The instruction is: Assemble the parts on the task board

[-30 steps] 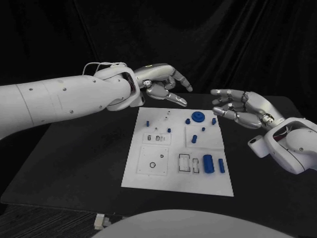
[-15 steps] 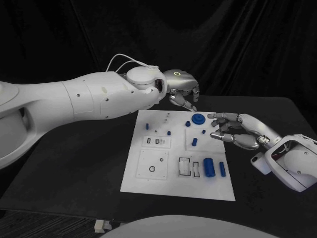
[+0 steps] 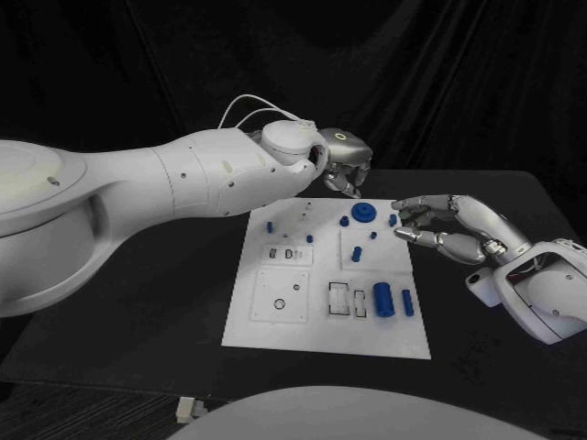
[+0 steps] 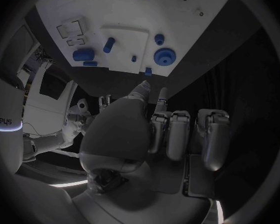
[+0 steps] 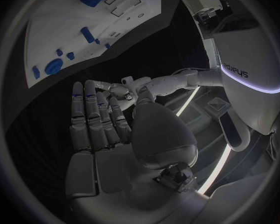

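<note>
The white task board (image 3: 274,316) lies in the middle of the black table. On it are a blue gear (image 3: 364,214), a blue peg (image 3: 356,254) and a thick blue cylinder (image 3: 382,298) beside a thinner one (image 3: 407,302). My left hand (image 3: 344,170) hovers over the board's far edge, fingers pointing down and holding nothing. My right hand (image 3: 442,225) reaches in from the right with its fingertips beside a small blue peg (image 3: 393,220) at the board's right edge, and it holds nothing. The left wrist view looks past my left hand (image 4: 134,129) at the board (image 4: 115,15) and gear (image 4: 165,57). In the right wrist view my right hand (image 5: 109,129) has straight fingers below the board (image 5: 71,30).
Several small blue pieces stand in the board's far half, and rectangular recesses (image 3: 340,299) lie in its near half. My bulky left arm (image 3: 174,183) spans the table's far left. Bare black tabletop (image 3: 135,302) surrounds the board.
My left arm has swung right and lowered over the board's far edge, its hand turning fingers down. My right hand has moved nearer me at the board's right edge.
</note>
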`<state>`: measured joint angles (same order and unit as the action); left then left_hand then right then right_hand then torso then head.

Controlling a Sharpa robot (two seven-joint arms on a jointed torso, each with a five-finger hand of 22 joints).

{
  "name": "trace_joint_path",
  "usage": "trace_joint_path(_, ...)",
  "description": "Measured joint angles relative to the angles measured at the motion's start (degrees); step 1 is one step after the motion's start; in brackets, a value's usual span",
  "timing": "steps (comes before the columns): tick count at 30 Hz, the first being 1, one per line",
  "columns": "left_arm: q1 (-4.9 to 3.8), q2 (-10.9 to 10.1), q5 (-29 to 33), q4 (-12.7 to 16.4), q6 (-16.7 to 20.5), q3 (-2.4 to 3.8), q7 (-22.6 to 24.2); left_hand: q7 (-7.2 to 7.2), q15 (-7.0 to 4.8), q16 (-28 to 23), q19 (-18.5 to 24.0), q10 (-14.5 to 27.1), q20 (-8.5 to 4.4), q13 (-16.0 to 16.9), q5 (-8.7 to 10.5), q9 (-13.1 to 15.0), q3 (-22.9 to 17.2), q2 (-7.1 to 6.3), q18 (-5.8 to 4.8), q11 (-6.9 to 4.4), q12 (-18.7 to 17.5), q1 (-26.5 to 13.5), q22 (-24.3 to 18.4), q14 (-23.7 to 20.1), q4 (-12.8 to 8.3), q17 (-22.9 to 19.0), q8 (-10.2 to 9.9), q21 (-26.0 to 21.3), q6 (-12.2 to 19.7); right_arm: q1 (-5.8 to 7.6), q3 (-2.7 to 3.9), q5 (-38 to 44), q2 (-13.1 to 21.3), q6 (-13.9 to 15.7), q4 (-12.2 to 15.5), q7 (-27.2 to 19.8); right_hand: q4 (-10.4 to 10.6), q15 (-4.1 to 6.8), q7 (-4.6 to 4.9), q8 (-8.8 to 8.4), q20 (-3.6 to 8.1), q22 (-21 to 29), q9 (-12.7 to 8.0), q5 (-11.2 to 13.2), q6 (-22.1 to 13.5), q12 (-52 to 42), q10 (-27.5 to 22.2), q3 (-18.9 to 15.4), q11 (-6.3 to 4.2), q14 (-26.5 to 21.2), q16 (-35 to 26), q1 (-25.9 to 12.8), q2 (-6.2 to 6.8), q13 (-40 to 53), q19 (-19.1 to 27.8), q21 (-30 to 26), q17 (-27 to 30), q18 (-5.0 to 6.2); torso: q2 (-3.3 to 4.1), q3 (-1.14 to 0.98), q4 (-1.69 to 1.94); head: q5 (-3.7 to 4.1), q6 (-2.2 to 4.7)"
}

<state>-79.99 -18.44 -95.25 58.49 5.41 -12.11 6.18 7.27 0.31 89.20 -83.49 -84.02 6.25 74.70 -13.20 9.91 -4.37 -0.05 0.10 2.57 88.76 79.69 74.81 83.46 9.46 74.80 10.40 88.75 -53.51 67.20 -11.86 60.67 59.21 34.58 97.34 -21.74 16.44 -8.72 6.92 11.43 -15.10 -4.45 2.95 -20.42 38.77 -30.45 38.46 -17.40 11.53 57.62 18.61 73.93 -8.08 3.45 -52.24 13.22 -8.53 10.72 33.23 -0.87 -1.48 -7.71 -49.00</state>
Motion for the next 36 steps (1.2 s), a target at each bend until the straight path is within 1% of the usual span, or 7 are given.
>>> trace_joint_path(7, 1.75, 0.93, -0.38, -1.69, -0.48, -0.03, 0.00, -0.01, 0.02, 0.00, 0.00, 7.52, 0.00, -0.01, 0.06, 2.57, -1.66, -0.04, 0.00, 0.56, -7.19, -0.04, 0.00, 0.00, -1.64, 0.00, -0.65, 0.00, 1.01, -0.01, 0.00, 0.12, 0.28, 2.69, 0.13, -1.08, 0.00, 0.08, 0.07, 0.00, 0.17, 0.00, 0.13, -1.32, 0.55, 0.00, 0.81, 0.00, 0.28, 0.71, -1.15, 0.00, 0.00, 0.00, -0.52, -0.48, -0.17, 0.00, -0.04, -0.02, -0.09, -0.04, -0.18)
trace_joint_path(17, 2.52, -3.97, 0.85, 1.33, 4.02, -0.01, 1.18, -0.01, 0.89, -2.78, 5.19, 35.69, 1.21, -29.87, 2.56, 4.51, -4.12, -1.60, 0.32, 1.22, -40.10, -3.33, 0.00, -2.86, 0.82, 0.00, -2.95, -3.82, 2.86, 0.48, -0.02, -0.08, 0.40, 4.45, -0.07, -1.28, -2.77, 0.24, 0.07, -0.06, 0.35, 0.06, 0.12, -7.28, 0.53, 1.96, 1.66, 0.47, 0.14, 1.56, -4.22, 6.58, 1.53, 0.00, -1.49, -2.85, -0.30, 0.01, -0.08, -0.07, -0.11, 0.14, -0.05)
trace_joint_path(18, 2.52, -5.07, 1.74, 2.21, 4.99, -0.01, 1.55, 0.48, 1.41, -5.77, 7.28, 37.11, 1.54, -31.46, 2.55, 4.51, -4.86, -1.60, 0.42, 1.85, -42.57, -3.30, 0.00, -6.81, 1.56, -3.65, -3.34, -5.29, 3.28, 0.80, -0.03, -0.09, 0.34, 4.45, -0.20, -1.20, -4.18, 0.25, 0.06, -0.38, 0.35, 0.06, 0.12, -8.67, 0.52, 2.55, 1.65, 1.80, 0.13, 1.56, -4.64, 9.44, 1.68, 0.00, -1.49, -3.15, -0.30, 0.01, -0.08, -0.07, -0.11, 0.14, 0.03)
trace_joint_path(19, 2.53, -6.17, 2.91, 3.06, 5.94, -0.01, 2.02, 0.53, 1.67, -9.41, 11.29, 38.92, 1.98, -32.69, 2.55, 4.51, -5.45, -1.60, 5.77, 2.28, -44.89, -3.30, -0.23, -12.85, 2.15, -9.85, -3.77, -7.66, 3.38, 1.15, -0.04, -0.10, 0.27, 4.45, -0.33, -1.09, -5.67, 0.27, -0.15, -0.72, 0.36, 0.05, 0.12, -9.64, 0.30, 3.07, 1.30, 2.50, -0.22, 1.55, -4.66, 11.50, 1.59, 0.00, -1.50, -3.15, -0.30, 0.00, -0.08, -0.06, -0.10, 0.14, 0.27)
trace_joint_path(21, 2.53, -9.01, 6.86, 5.18, 8.10, -0.02, 3.87, 1.39, 3.86, -23.44, 28.32, 43.23, 3.17, -36.67, 2.47, 4.49, -6.94, -0.85, 7.69, 4.23, -50.32, -4.06, -16.36, -32.18, 3.65, -29.50, -4.67, -20.39, 4.20, 2.24, -0.04, -0.13, 0.00, 4.39, -0.58, -0.61, -8.46, 1.02, -0.53, -1.13, 0.40, 0.05, 0.12, -10.64, -0.52, 3.89, 0.81, 5.29, -0.69, 1.63, -5.30, 16.73, 1.67, 0.00, -1.53, -3.16, -0.31, 0.01, -0.08, -0.03, -0.10, 0.14, 0.66)
trace_joint_path(25, 2.53, -15.10, 18.17, 9.62, 10.62, -0.04, 9.74, 1.81, 8.95, -41.84, 49.16, 54.12, 6.05, -45.85, 0.68, 3.31, -6.86, 0.02, 8.28, 7.98, -61.06, -6.32, -23.87, -50.69, 6.10, -40.41, -5.75, -37.20, 7.71, 5.07, -0.04, 0.24, -1.20, 3.94, -1.46, 1.36, -11.97, 4.83, -0.61, -1.12, 4.70, -1.13, 0.26, -5.39, 1.79, 3.89, 0.91, 8.83, -2.57, 9.92, -2.58, 20.92, 2.64, 0.00, -8.21, -1.34, -2.30, 0.00, -0.11, 0.00, -0.07, 0.38, 1.21)
trace_joint_path(36, 2.53, -27.98, 53.91, 18.27, 7.91, -0.09, 27.56, -1.39, 7.59, -80.21, 74.73, 76.08, 7.95, -68.59, 1.32, -4.11, 8.56, 7.53, 8.33, 2.32, -75.55, -11.88, -43.49, -76.02, 6.91, -70.07, -6.43, -72.39, 22.07, 10.91, 0.06, 13.16, -9.69, -0.59, -9.70, 10.55, -9.26, 7.50, -2.63, -0.56, 7.83, -4.80, 0.68, 5.48, 9.58, 7.39, 12.38, 10.06, -5.17, 16.50, 6.42, 17.30, 6.43, -0.01, -15.30, 4.55, -9.35, -0.01, -0.48, 0.09, 0.07, -0.23, -0.26)
